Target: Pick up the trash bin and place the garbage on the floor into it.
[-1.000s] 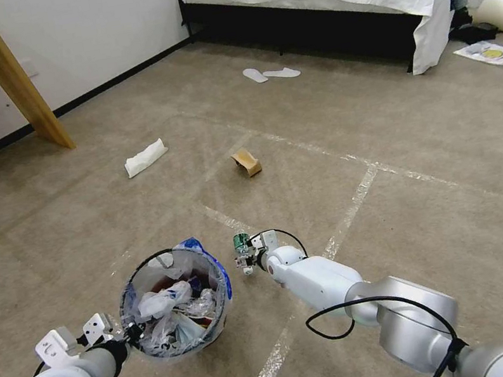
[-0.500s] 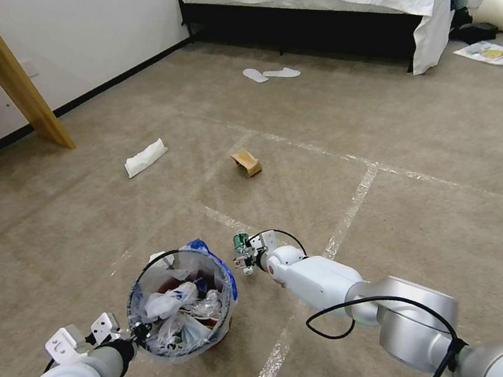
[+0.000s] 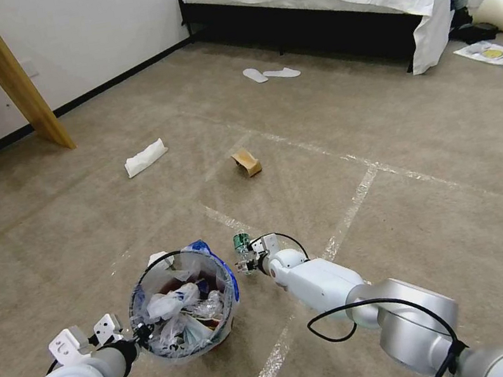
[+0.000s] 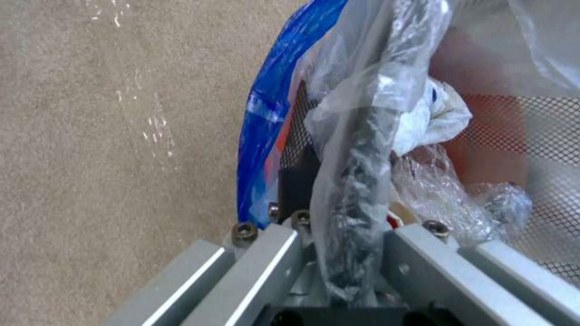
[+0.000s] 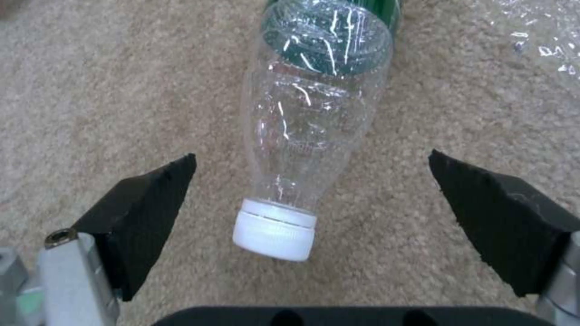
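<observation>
Since a second ago the trash bin [image 3: 182,303] has slid a little toward the right arm, carried by my left pincer [image 3: 137,332], while the right arm has barely shifted. I have the bin by its near rim: in the left wrist view the left pincer is pressed together on the black rim and the bunched clear liner [image 4: 356,149], so it is pinching wire and plastic together. I can't tell whether the bin's base touches the floor [image 3: 386,146].

My right pincer [image 5: 314,213] is down at the carpet, spread wide on either side of the green-labelled plastic bottle [image 5: 314,113]. The black pads [image 5: 148,203] stand well clear of the bottle on both sides and touch nothing; the white cap points back toward the wrist, just beside the bin.

My worries from here: the bottle is round, smooth and thin-walled, so if I close on the tapered neck it may squirt forward out of the pads or roll away. If I close hard on the body, it may crumple and spring. On the left, the grip is partly on slippery liner, so the bin could tilt or slip and spill the tissues [image 3: 164,301] inside. A brown carton [image 3: 247,161] and a white tissue pack [image 3: 145,157] lie farther out on the floor.
</observation>
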You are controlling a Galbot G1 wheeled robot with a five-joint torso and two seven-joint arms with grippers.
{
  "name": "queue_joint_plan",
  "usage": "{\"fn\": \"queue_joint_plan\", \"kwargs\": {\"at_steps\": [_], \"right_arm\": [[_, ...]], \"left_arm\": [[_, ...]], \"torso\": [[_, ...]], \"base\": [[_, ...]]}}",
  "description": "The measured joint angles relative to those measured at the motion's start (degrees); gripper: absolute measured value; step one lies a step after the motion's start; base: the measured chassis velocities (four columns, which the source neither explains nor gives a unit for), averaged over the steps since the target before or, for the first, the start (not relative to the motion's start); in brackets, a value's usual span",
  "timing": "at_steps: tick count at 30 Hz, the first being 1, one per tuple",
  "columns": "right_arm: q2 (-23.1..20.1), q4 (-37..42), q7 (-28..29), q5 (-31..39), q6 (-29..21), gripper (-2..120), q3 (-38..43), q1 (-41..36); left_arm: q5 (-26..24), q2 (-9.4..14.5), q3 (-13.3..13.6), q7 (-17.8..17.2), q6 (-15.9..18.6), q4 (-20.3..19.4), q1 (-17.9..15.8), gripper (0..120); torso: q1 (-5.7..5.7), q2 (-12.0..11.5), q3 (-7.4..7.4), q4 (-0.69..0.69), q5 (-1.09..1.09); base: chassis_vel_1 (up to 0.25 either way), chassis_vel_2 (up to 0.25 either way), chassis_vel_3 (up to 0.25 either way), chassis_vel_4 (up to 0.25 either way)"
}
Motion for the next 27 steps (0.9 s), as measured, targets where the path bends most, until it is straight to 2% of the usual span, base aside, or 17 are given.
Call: {"fn": "queue_joint_plan", "kwargs": {"at_steps": [8,26,27], "right_arm": [[0.0,-0.25,-0.83,-0.38,-0.15,99,0.05,-0.42],[0.0,-0.45,-1.7,-0.7,-0.09,96,0.06,0.09],[0.0,-0.33,-1.69,-0.86,-0.08,90,-0.03,0.09]], "left_arm": [[1.38,-0.99,0.91,0.55,0.08,0.34,0.05,0],[2.29,-1.34,1.99,1.33,0.14,0.48,-0.43,0],[2.53,-1.48,2.15,1.4,0.15,0.48,-0.42,0]], "torso": [[0.0,0.0,0.0,0.0,0.0],[0.0,0.0,0.0,0.0,0.0],[0.0,0.0,0.0,0.0,0.0]], "base": [[0.0,0.0,0.0,0.0],[0.0,0.0,0.0,0.0],[0.0,0.0,0.0,0.0]]}}
